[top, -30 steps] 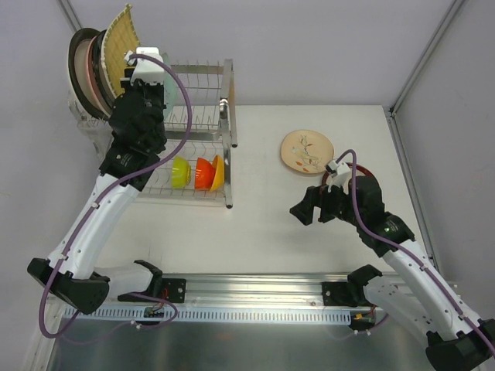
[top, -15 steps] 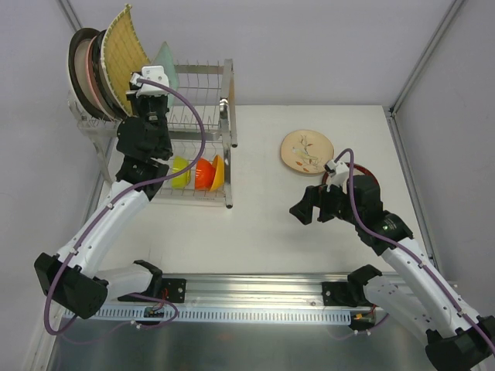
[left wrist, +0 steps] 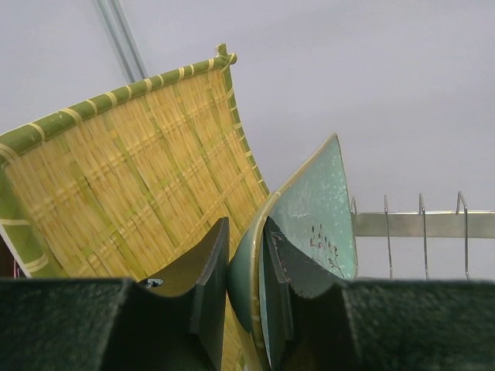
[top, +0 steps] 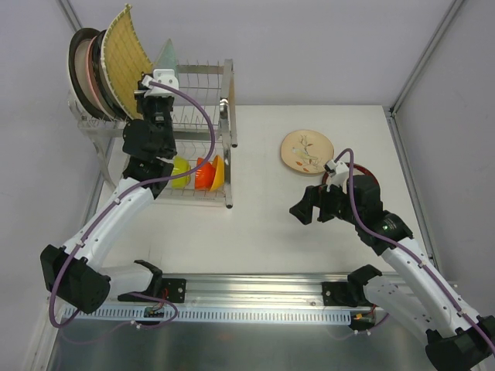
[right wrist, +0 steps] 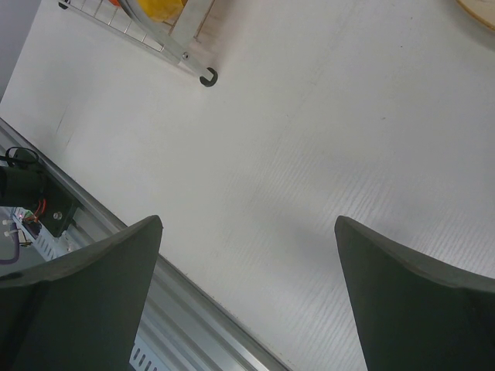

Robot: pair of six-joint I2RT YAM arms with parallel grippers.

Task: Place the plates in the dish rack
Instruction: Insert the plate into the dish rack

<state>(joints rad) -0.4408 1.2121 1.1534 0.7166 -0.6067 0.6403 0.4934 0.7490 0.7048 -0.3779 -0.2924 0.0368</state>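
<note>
My left gripper (left wrist: 246, 263) is shut on the edge of the pale teal rectangular dish (left wrist: 317, 209), which stands on edge over the upper tier of the silver wire dish rack (top: 210, 99). From above, the teal dish (top: 165, 56) rises just right of the yellow woven square (top: 128, 54), and round plates (top: 83, 71) stand further left. The woven square (left wrist: 147, 178) fills the left half of the left wrist view behind the fingers. A beige floral plate (top: 307, 151) lies flat on the table. A red-rimmed plate (top: 366, 171) is mostly hidden under the right arm. My right gripper (right wrist: 247, 232) hangs open over bare table.
Green (top: 180, 171), orange (top: 203, 172) and yellow (top: 218, 171) bowls stand in the rack's lower tier. Upright prongs (left wrist: 421, 224) run to the right of the teal dish. The rack's foot (right wrist: 207, 77) and the metal base rail (right wrist: 93, 224) show in the right wrist view.
The left arm has carried the teal dish rightward, away from the woven square, so more of the dish shows above the rack. The right arm has not moved.
</note>
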